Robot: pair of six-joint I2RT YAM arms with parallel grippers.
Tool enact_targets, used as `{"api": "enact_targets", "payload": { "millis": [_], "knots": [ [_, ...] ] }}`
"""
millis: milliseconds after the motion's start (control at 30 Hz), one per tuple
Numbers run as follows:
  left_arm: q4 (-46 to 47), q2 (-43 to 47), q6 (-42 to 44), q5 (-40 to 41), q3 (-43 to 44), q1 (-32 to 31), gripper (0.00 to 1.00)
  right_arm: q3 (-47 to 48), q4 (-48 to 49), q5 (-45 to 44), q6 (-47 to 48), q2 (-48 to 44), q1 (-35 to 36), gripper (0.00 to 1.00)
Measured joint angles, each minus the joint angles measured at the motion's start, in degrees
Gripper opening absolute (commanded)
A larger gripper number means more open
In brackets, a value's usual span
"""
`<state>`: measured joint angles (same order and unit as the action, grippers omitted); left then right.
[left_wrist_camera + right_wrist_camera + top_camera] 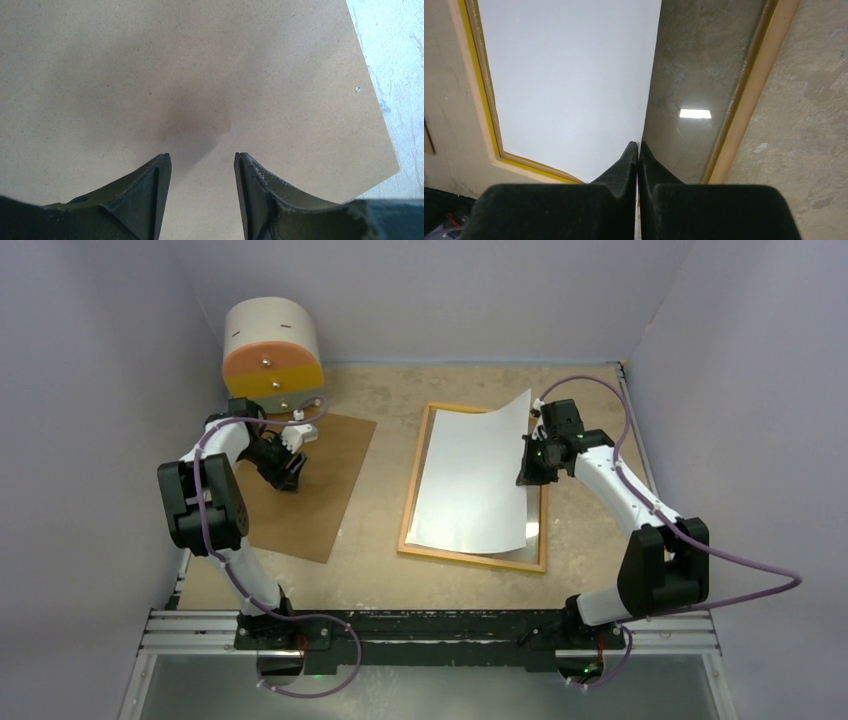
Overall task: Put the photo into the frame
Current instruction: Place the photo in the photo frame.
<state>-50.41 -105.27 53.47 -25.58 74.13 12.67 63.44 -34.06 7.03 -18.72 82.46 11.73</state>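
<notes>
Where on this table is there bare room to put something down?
A bare strip of table runs between the brown board and the frame; another lies along the far wall behind the frame. Crowded: the right side, where the right gripper pinches the photo, and the far left corner by the round drum.

A: Surface?
B: One table (385,390), mottled tan top, grey walls on three sides.
A: Lying on it?
B: Left, a brown backing board (320,490), flat, skewed. Right of centre, the frame (470,559), flat, wood-coloured rim up, well apart from the board. Far-left corner, a cream, orange and yellow drum (272,355).
</notes>
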Motion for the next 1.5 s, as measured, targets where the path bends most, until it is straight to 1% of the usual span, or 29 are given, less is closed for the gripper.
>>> {"api": "enact_targets", "payload": {
  "millis": [267,367,500,533,567,600,633,667,800,900,1000,1033,1067,1100,1133,1233,1400,1500],
  "knots": [
    [0.0,0.0,0.0,0.0,0.0,0.0,0.52,0.0,0.7,0.1,0.5,1.2,0.0,0.00],
    [0.0,0.0,0.0,0.0,0.0,0.0,0.52,0.0,1.4,0.1,0.5,1.2,0.0,0.09],
    [0.0,0.0,0.0,0.0,0.0,0.0,0.52,0.0,2.6,0.1,0.6,1.2,0.0,0.16],
    [0.0,0.0,0.0,0.0,0.0,0.0,0.52,0.1,2.8,0.1,0.6,1.3,0.0,0.21],
    [0.0,0.0,0.0,0.0,0.0,0.0,0.52,0.4,2.8,0.1,0.6,1.6,0.0,0.27],
    [0.0,0.0,0.0,0.0,0.0,0.0,0.52,0.8,2.8,0.0,0.6,2.0,0.0,0.36],
    [0.0,0.0,0.0,0.0,0.0,0.0,0.53,1.0,2.9,0.0,0.5,2.3,0.0,0.43],
    [0.0,0.0,0.0,0.0,0.0,0.0,0.53,1.0,3.1,0.0,0.6,2.6,0.0,0.47],
    [0.0,0.0,0.0,0.0,0.0,0.0,0.55,0.8,3.5,0.0,0.7,2.5,0.0,0.60],
    [0.0,0.0,0.0,-0.1,0.0,0.0,0.55,0.8,4.0,-0.2,0.5,2.5,0.0,0.67],
    [0.0,0.0,0.0,-0.1,0.0,0.0,0.57,0.8,4.0,-1.0,0.4,2.5,0.0,0.78],
    [0.0,0.0,0.0,-0.1,0.0,0.0,0.59,0.8,4.0,-1.7,0.4,2.5,0.0,0.84],
    [0.0,0.0,0.1,-0.1,0.0,0.0,0.65,0.8,4.0,-2.3,0.3,2.5,0.0,0.93],
    [-0.1,0.0,0.1,-0.1,0.0,0.0,0.71,0.8,4.0,-3.3,0.1,2.5,0.0,0.98],
    [-0.1,0.0,0.1,-0.1,0.0,0.0,0.76,0.8,4.0,-4.1,0.0,2.5,0.1,0.99],
    [-0.5,0.0,0.2,-0.3,0.0,0.0,0.81,0.8,4.0,-7.8,-0.3,1.5,0.1,0.99],
    [-1.2,0.0,0.2,-0.5,0.0,0.0,0.82,0.8,4.5,-12.5,-1.7,-2.2,0.1,0.99],
    [-1.2,0.0,0.1,-0.5,0.0,0.2,0.82,0.8,5.9,-12.0,-5.2,-3.7,0.1,0.99]
  ]
}}
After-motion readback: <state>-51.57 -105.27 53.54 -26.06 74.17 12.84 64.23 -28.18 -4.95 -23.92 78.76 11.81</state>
